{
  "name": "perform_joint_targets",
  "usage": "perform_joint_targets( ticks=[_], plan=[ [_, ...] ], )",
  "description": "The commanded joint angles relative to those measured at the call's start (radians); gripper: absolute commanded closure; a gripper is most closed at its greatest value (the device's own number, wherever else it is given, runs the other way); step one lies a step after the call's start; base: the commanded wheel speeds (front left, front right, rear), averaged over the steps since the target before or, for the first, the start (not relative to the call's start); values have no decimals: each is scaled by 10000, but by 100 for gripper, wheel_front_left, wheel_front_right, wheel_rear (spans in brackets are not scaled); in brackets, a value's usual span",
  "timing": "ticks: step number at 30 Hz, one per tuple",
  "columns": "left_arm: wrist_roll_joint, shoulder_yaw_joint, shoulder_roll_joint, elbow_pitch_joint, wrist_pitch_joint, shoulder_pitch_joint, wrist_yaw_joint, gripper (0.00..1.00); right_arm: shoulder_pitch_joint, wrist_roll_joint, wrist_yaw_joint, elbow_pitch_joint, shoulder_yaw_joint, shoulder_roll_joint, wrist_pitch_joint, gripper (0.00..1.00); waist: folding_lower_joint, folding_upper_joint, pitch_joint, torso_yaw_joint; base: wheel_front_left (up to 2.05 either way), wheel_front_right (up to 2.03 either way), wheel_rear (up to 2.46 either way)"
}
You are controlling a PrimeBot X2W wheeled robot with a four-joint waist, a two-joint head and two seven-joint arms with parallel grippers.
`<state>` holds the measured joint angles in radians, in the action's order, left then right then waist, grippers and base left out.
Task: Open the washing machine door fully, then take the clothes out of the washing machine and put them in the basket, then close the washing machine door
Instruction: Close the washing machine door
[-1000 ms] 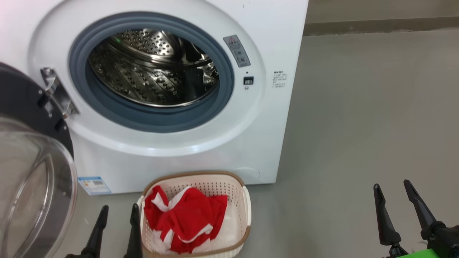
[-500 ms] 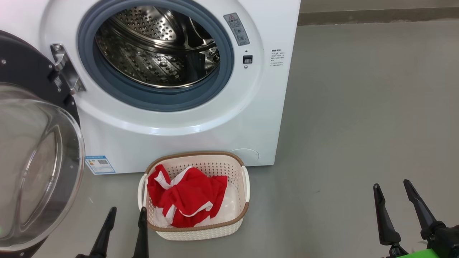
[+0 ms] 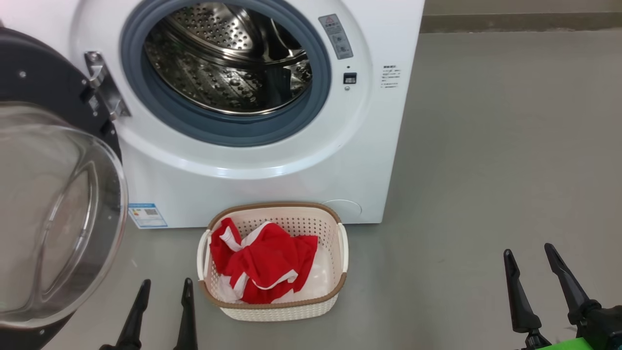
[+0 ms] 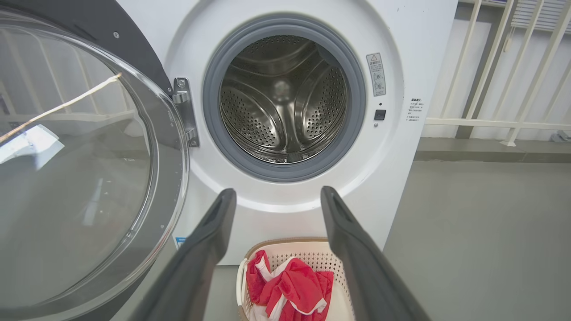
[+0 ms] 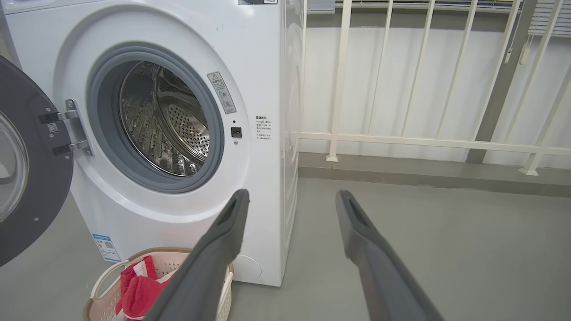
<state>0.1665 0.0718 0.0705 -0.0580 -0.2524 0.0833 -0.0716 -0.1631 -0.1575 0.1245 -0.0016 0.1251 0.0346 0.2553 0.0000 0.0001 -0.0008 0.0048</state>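
**A:** How do the arms sit?

**B:** Both are low and drawn back, with their fingers pointing toward the washing machine (image 3: 243, 194). The left gripper (image 3: 166, 282) hangs over the floor (image 3: 486, 146) just left of the basket (image 3: 286, 313), below and to the right of the door's glass bowl. The right gripper (image 3: 528, 249) hovers far to the right over the floor, well apart from the machine and the basket.

**A:** And the jaws?

**B:** Both pairs are spread wide and grip nothing. In the left wrist view the two fingers (image 4: 209, 232) frame the machine's lower front, with the basket between them lower down. In the right wrist view the fingers (image 5: 223, 236) straddle the machine's front right corner.

**A:** Where are the clothes?

**B:** The clothes (image 3: 265, 262) lie in a red heap with white trim inside the basket, toward its left side. The basket stands on the floor close before the machine's front. I cannot tell whether it touches the machine.

**A:** What about the drum?

**B:** The drum (image 3: 228, 63) shows perforated steel, glinting inside the grey rubber ring (image 3: 209, 131).

**A:** And the door?

**B:** The washing machine door (image 3: 43, 82) is swung out to the left on its metal hinge (image 3: 104, 85), with its glass bowl bulging toward the head camera. A blue sticker (image 3: 147, 215) sits at the lower left corner of the machine's front.
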Motion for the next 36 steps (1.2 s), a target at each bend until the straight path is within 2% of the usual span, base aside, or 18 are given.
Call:
perform_joint_targets(
  ticks=[1,11,29,36],
  plan=[
    [-148,-318,77,322,-77,-264,-105,0,133,54,62,-289,-228,156,65,0,0,-1,3,147,0,0,0],
    [-96,-284,42,759,-86,-183,-263,0,314,-1,62,-328,-544,156,65,0,0,-1,-6,1292,0,0,0],
    [-237,-346,258,1359,173,45,-650,0,471,-143,62,-278,-1072,156,65,0,0,-1,-183,4079,0,0,0],
    [-260,-362,296,1592,285,102,-783,0,504,-181,62,-292,-1145,156,65,0,0,-1,-157,4716,0,0,0]
  ],
)
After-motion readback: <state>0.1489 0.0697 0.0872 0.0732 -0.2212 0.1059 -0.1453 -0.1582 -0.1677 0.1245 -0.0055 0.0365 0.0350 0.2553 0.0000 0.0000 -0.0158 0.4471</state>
